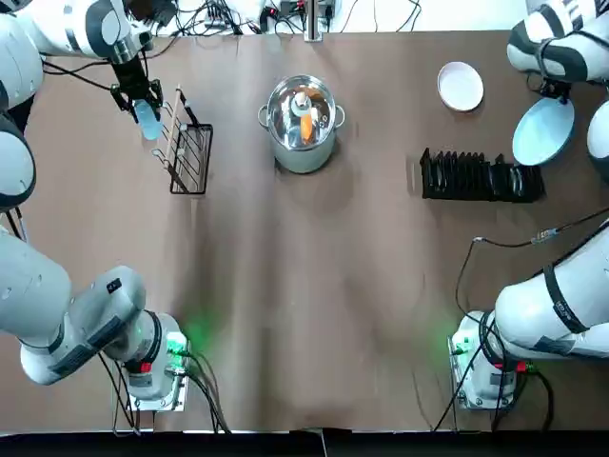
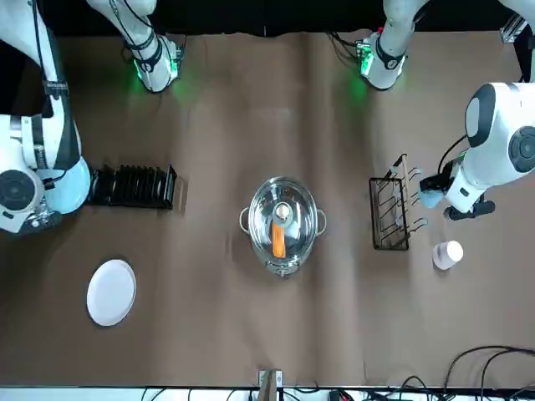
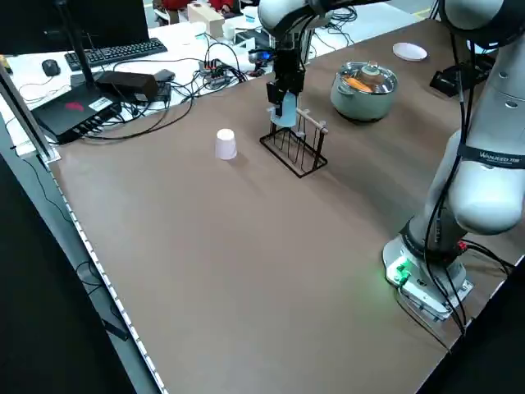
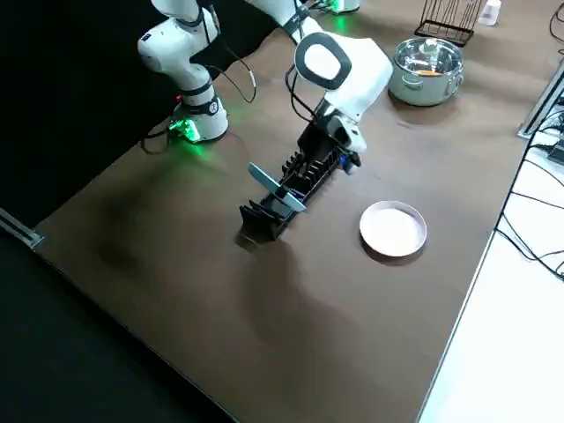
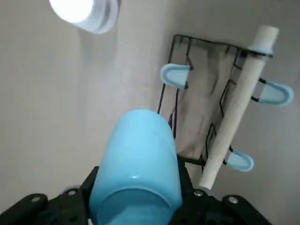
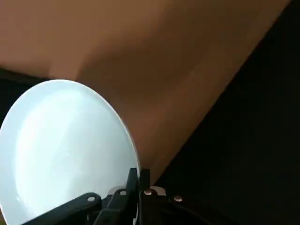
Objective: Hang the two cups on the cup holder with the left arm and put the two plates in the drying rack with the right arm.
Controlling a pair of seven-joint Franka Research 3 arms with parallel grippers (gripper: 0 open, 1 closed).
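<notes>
So there's two cups, two plates, one of each rack, and a single steel pot with a glass lid sitting between the two work areas, well apart from both grippers. The left gripper has its fingers closed around the light blue cup, right beside the cup holder, on the side away from the pot. I count at least three light blue peg tips on that stand, plus the pale wooden bar. The other one, the white cup, stands mouth-down on the table near the holder, a bit farther from the robot. Over on the right, the right gripper is pinched narrow on the rim of the light blue plate, which hangs tilted over the drying rack, near its outer end. Can't really tell from these angles whether it's touching the slots, tbh. The white plate lies flat on the table, on the far side of the rack from the robot. Past the table edge there's a keyboard, a monitor and a tangle of cables.
</notes>
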